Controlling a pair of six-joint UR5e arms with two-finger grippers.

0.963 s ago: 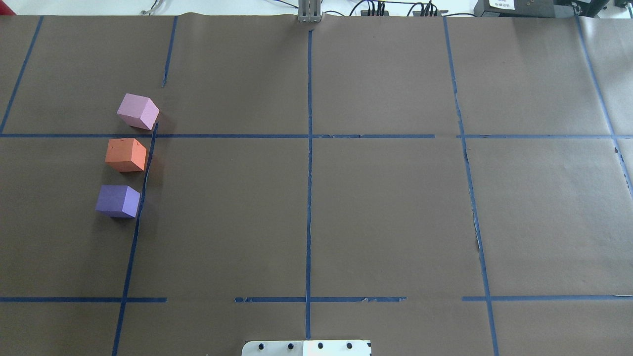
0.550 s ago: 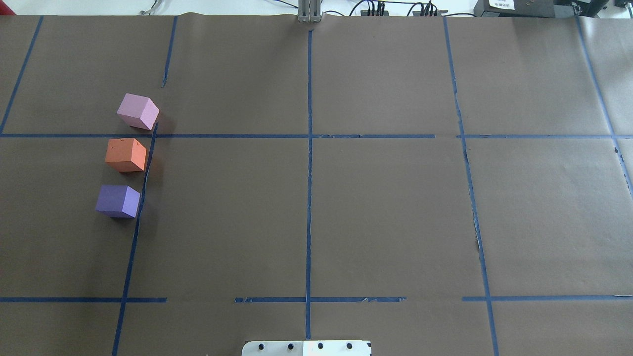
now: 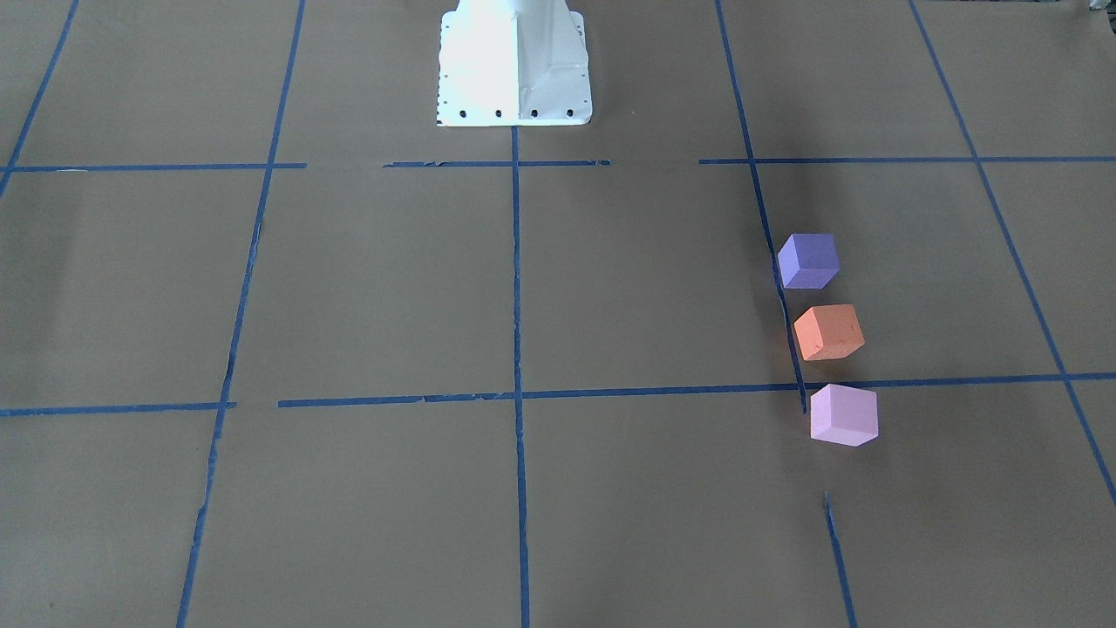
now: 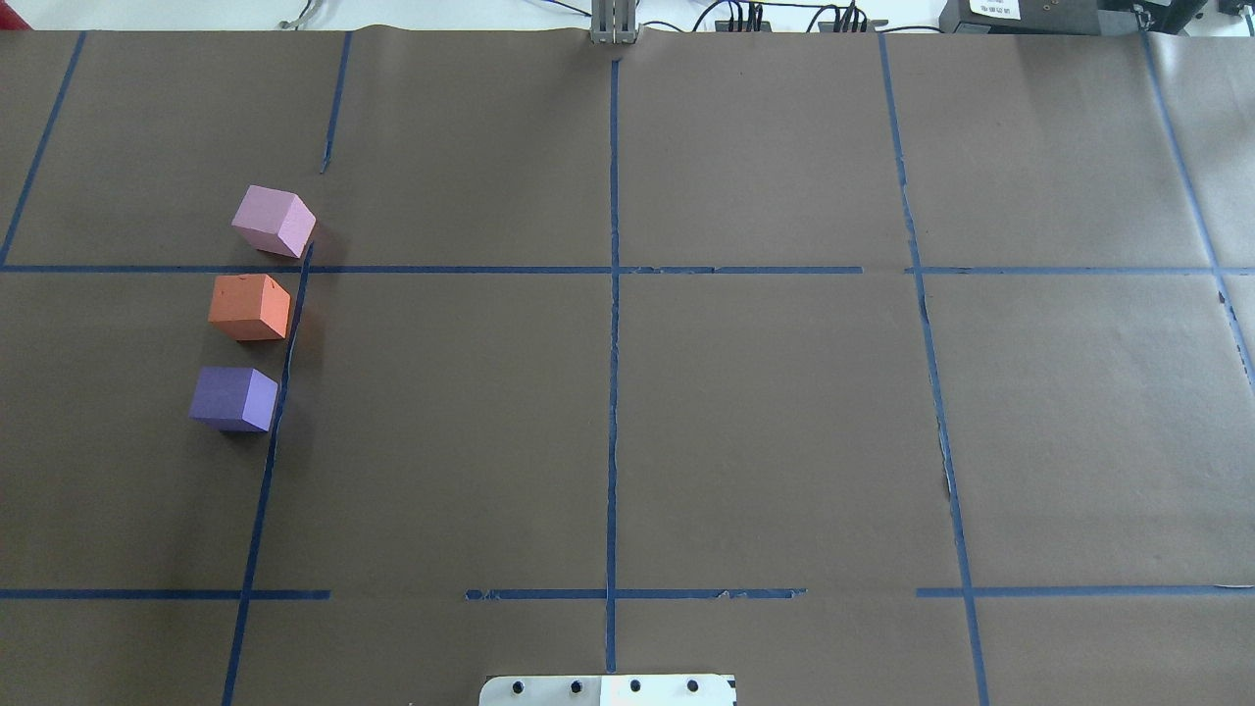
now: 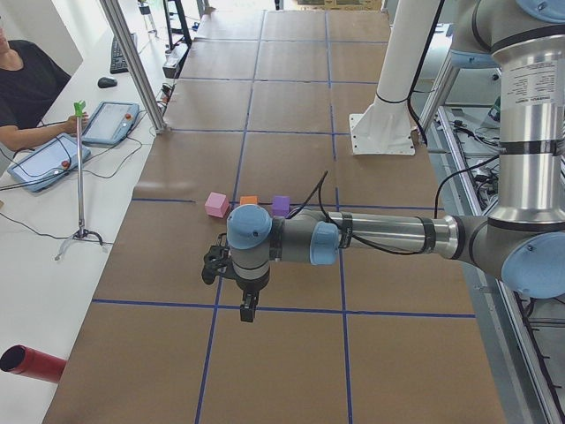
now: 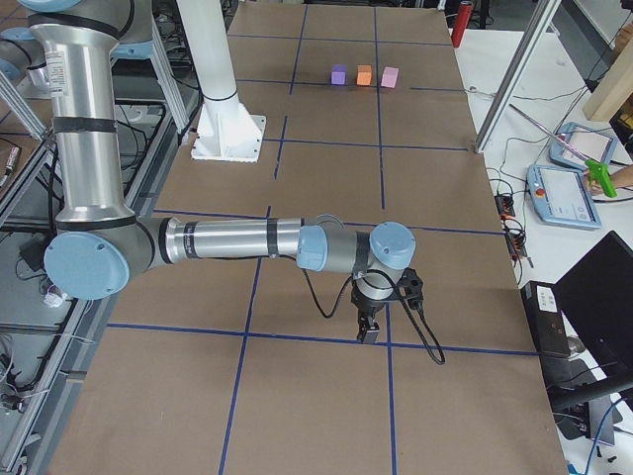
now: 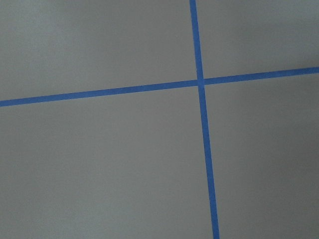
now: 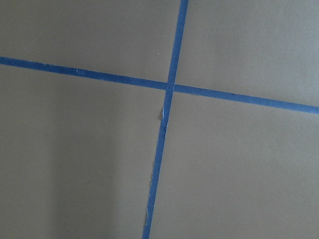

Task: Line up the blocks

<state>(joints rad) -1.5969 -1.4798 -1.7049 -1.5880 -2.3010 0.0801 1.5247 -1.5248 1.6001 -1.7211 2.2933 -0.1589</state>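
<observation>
**Three blocks lined up, both grippers parked well away**

From my console, the three matte foam cubes sit in a row on the brown paper table cover (image 4: 765, 412), on the robot's left half. The light pink-lilac cube (image 4: 274, 221) is farthest from the white robot base plate (image 4: 608, 689). The orange cube (image 4: 250, 307) is in the middle and the blue-violet purple cube (image 4: 233, 398) is nearest the base. Small gaps separate them; none touches its neighbour. The row runs just beside a blue tape line (image 4: 284, 373), and the pink-lilac cube sits just past a crossing strip.

The left gripper (image 5: 250, 311) shows only in the left side view. It points straight down over a tape crossing, and its fingers have nothing near them. The row lies well beyond the fingertips, further along the table. I cannot tell whether those fingers are parted or closed.

The right gripper (image 6: 368, 334) shows only in the right side view, also pointing down at a tape crossing. The cubes are at the far end of the table from its fingers. I cannot tell its finger state either.

Both wrist cameras give me only brown paper and crossed tape below the fingers, with no cube in sight.
</observation>
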